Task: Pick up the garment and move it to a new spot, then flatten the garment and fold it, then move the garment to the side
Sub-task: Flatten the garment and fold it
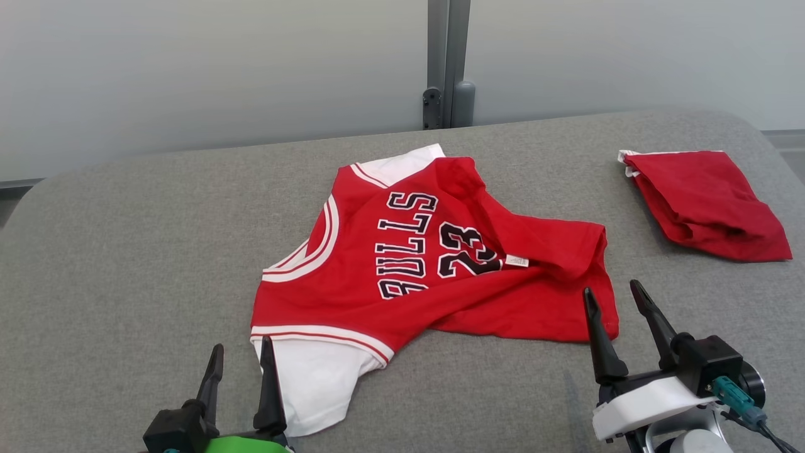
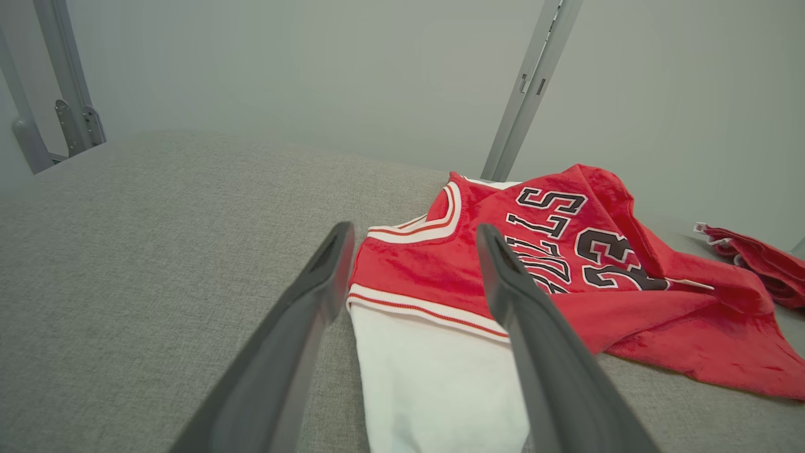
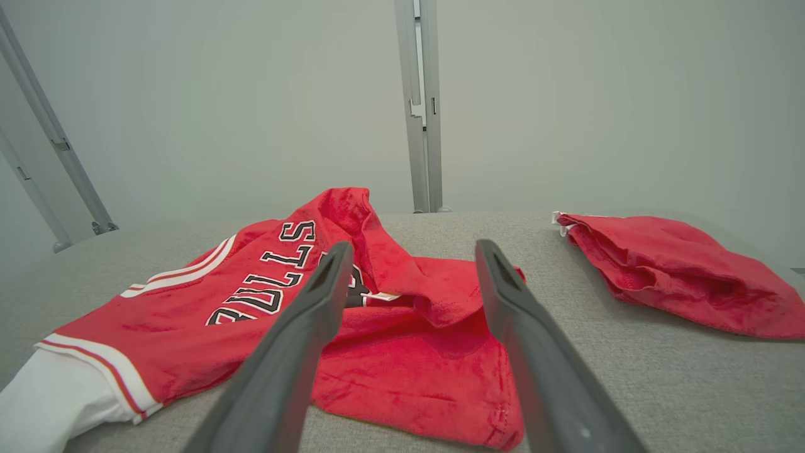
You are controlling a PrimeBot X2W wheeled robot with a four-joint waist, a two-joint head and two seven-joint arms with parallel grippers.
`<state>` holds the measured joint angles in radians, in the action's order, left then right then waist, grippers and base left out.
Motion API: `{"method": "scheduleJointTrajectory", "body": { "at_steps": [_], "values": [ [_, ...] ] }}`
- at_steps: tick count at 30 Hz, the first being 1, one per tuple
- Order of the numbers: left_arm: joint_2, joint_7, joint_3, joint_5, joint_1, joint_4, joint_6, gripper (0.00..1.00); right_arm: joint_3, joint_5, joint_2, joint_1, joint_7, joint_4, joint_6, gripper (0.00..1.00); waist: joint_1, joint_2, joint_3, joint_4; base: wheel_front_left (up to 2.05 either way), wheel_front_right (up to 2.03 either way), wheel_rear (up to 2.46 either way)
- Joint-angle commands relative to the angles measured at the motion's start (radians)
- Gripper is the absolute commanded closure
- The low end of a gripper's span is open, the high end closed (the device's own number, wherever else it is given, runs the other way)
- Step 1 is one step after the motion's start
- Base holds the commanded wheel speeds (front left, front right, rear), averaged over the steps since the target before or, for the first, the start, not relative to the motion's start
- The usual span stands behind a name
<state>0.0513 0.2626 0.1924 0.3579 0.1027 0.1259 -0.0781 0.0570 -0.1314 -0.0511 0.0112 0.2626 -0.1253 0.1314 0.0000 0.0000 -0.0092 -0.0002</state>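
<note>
My left gripper [image 1: 242, 343] at 7 o'clock and right gripper [image 1: 611, 287] at 5 o'clock are wide open and empty, both pointing ahead, low over the table [image 1: 126, 264]. The rumpled Bulls jersey [image 1: 402, 264] lies in the middle. Picking up comes first, I think: I must pinch its near edges. A red cloth [image 1: 710, 207] sits at 2 o'clock.

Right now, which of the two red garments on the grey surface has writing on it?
The red and white jersey in the middle, printed BULLS 23; the plain red bundle at the far right has none.
</note>
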Motion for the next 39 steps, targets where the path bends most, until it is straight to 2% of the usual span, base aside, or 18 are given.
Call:
{"method": "scheduleJointTrajectory", "body": {
  "at_steps": [1,10,20,27,37,39],
  "values": [
    [0.000,0.003,-0.001,-0.011,0.013,-0.005,0.002,0.00,-0.001,-0.008,0.000,-0.006,0.003,0.005,-0.001,0.00,0.0000,0.0000,0.000,0.001,0.00,0.00,0.00],
    [0.000,0.003,0.007,-0.014,0.022,0.003,-0.005,0.00,-0.002,-0.013,0.001,-0.001,0.003,0.007,-0.001,0.00,0.0000,0.0000,-0.003,0.004,0.00,0.00,0.00],
    [0.000,-0.090,0.039,0.031,0.037,0.132,-0.019,0.00,0.009,-0.014,0.001,0.008,0.003,-0.006,-0.001,0.00,0.0000,0.0000,-0.006,0.004,0.00,0.00,0.00],
    [0.000,-0.117,0.058,0.061,0.001,0.243,-0.011,0.00,0.023,-0.015,0.000,0.002,0.003,-0.013,-0.001,0.00,0.0000,0.0000,-0.001,-0.010,0.00,0.00,0.00],
    [0.001,-0.077,0.063,0.108,-0.056,0.363,-0.002,0.00,0.015,0.000,0.000,-0.009,0.003,-0.019,-0.001,0.00,0.0000,0.0000,0.025,-0.045,0.00,0.00,0.00],
    [0.001,-0.072,0.064,0.117,-0.067,0.381,0.002,0.32,0.012,0.002,0.000,-0.011,0.003,-0.019,-0.001,0.00,0.0000,0.0000,0.031,-0.050,0.00,0.00,0.00]
  ]
}}
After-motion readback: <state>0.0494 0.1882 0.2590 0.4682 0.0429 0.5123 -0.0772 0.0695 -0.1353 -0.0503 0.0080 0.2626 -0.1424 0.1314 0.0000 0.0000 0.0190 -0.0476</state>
